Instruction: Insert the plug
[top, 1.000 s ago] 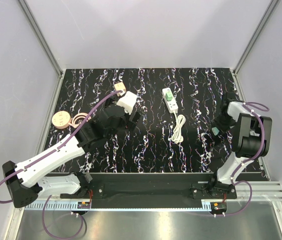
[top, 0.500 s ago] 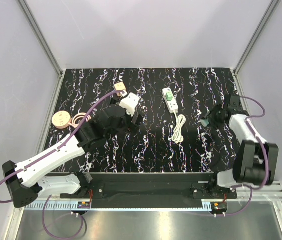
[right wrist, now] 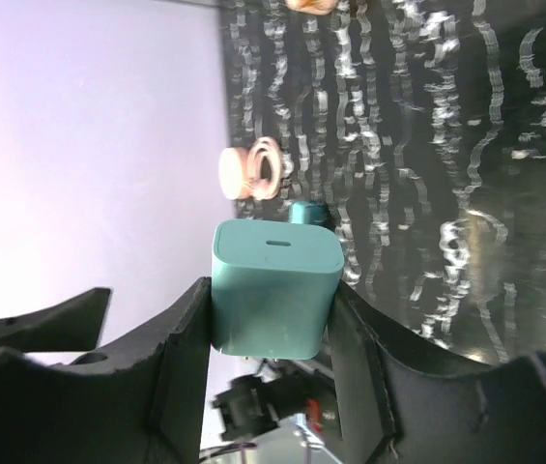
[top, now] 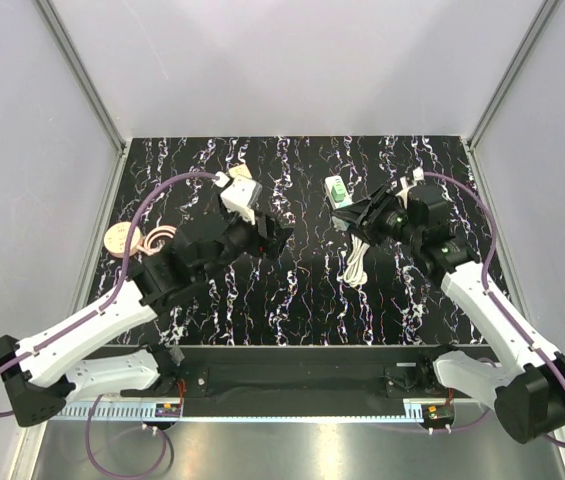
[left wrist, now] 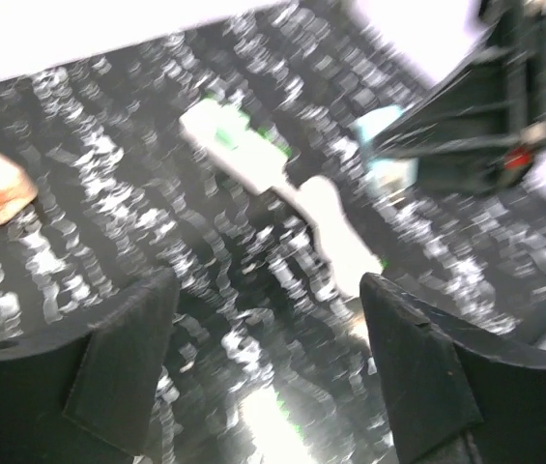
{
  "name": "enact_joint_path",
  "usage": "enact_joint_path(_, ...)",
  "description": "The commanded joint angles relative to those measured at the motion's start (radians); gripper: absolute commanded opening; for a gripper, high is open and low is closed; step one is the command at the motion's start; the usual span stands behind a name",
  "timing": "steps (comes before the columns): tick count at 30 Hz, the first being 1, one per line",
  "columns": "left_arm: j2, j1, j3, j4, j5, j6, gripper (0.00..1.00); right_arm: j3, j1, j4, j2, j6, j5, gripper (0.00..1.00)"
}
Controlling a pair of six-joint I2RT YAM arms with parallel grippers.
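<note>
A white power strip lies at mid-back of the table, with the light-green plug at its far end. In the blurred left wrist view the strip shows with green flecks. My right gripper hovers right beside the strip. It is shut on a teal cube-like block, held between both fingers with small prongs under it. My left gripper stands open to the left of the strip, with nothing between its fingers.
The strip's coiled white cord trails toward the near edge. A tan disc and a pink loop lie at the left edge. A small tan block sits at the back left. Grey walls enclose the table.
My right arm has swung from the right edge leftward to the power strip, carrying the teal block. My left arm has shifted slightly and its jaws have narrowed a little.
</note>
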Motion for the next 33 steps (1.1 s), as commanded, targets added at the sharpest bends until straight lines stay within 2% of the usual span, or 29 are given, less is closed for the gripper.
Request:
enact_joint_path(1,-0.025,-0.002,-0.06,0.282,0.103,-0.084,0.77,-0.025,0.046,0.14,-0.037,0.153,0.008,0.0)
enact_joint_path(3,0.01,-0.002,-0.05,0.299,0.114,-0.113,0.72,-0.032,0.082,0.149,-0.055,0.166,0.046,0.0)
enact_joint_path(9,0.127,-0.008,-0.001,0.34,0.2,-0.149,0.67,-0.107,0.15,0.21,-0.086,0.261,0.098,0.0)
enact_joint_path(10,0.14,-0.009,0.005,0.35,0.201,-0.15,0.66,-0.114,0.155,0.259,-0.084,0.273,0.097,0.0)
enact_joint_path(16,0.214,-0.025,0.038,0.356,0.188,-0.153,0.63,-0.133,0.178,0.293,-0.09,0.313,0.109,0.0)
enact_joint_path(19,0.217,-0.034,0.032,0.376,0.174,-0.155,0.62,-0.138,0.184,0.299,-0.098,0.327,0.112,0.0)
enact_joint_path(25,0.225,-0.04,0.022,0.399,0.157,-0.155,0.5,-0.16,0.202,0.318,-0.11,0.352,0.129,0.0)
enact_joint_path(33,0.231,-0.046,0.015,0.399,0.138,-0.156,0.5,-0.155,0.227,0.333,-0.103,0.364,0.154,0.0)
